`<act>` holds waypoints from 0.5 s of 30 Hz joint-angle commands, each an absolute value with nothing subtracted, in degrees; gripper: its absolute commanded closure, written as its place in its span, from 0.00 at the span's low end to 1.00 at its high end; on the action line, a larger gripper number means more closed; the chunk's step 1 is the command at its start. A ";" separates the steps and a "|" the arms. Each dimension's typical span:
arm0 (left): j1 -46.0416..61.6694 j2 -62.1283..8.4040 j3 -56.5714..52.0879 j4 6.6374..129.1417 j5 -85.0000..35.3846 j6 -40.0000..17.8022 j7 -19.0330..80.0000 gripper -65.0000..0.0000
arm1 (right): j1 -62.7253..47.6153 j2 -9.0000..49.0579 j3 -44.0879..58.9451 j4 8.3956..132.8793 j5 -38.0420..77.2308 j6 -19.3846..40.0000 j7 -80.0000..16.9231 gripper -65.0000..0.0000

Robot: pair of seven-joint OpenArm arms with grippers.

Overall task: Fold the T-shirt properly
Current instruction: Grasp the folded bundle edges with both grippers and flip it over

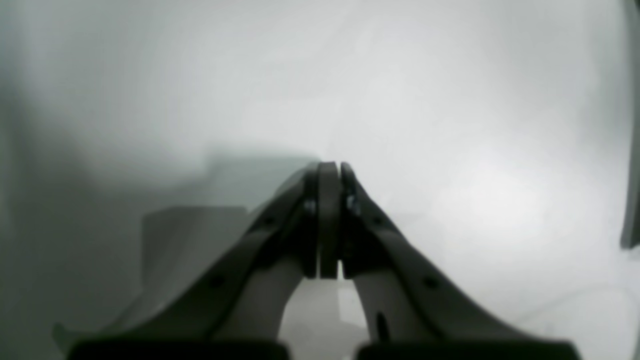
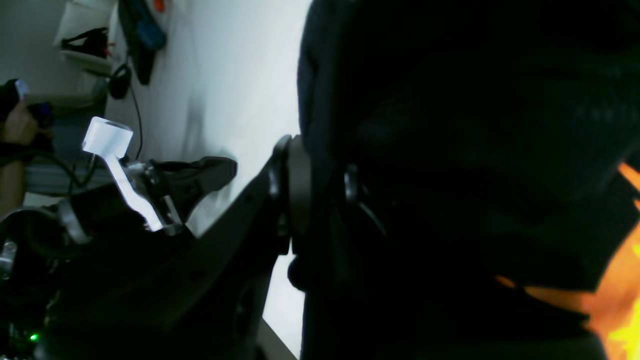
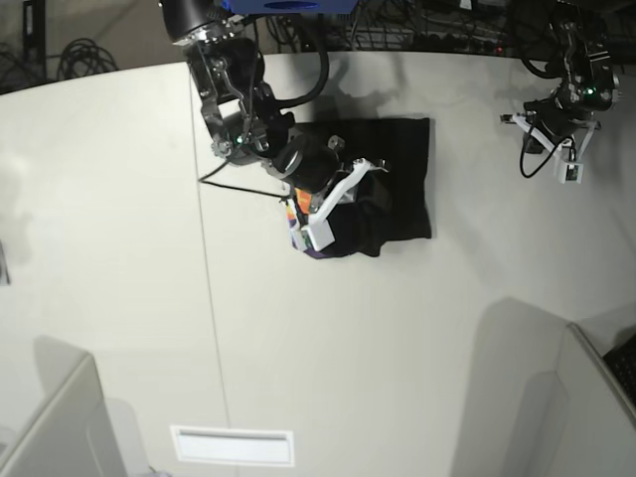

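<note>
Our right jaws grip black shirt, part folded over on desk, orange print showing. Our left jaws closed, empty, well apart from shirt.

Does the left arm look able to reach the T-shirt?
Probably yes: the right arm overlaps the T-shirt but leaves its nearer edge free; the left gripper, now shut, should open first.

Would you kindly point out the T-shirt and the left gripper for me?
T-shirt (image 3: 404,179): base view, on its plain black part.
Left gripper (image 1: 329,172): left wrist view, midway between its fingertips.
</note>
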State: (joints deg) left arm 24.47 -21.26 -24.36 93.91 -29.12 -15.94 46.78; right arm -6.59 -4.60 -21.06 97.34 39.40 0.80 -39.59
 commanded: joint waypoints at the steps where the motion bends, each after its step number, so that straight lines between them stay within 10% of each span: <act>1: 24.66 -21.93 -24.75 94.55 -28.88 -15.96 47.16 1.00 | -5.93 -5.05 -21.14 97.89 40.22 1.27 -38.46 1.00; 8: 25.63 -22.20 -24.84 95.69 -29.05 -16.22 47.25 1.00 | -5.93 -5.05 -21.14 97.10 40.22 1.27 -38.46 0.57; 15: 30.55 -22.81 -32.92 97.89 -33.89 -22.02 48.48 1.00 | -3.47 -5.05 -27.03 96.75 40.31 1.19 -38.64 0.55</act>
State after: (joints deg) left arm 30.41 -21.78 -32.77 96.90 -33.10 -21.65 48.95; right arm -4.45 -4.27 -27.24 95.90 39.24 0.62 -40.03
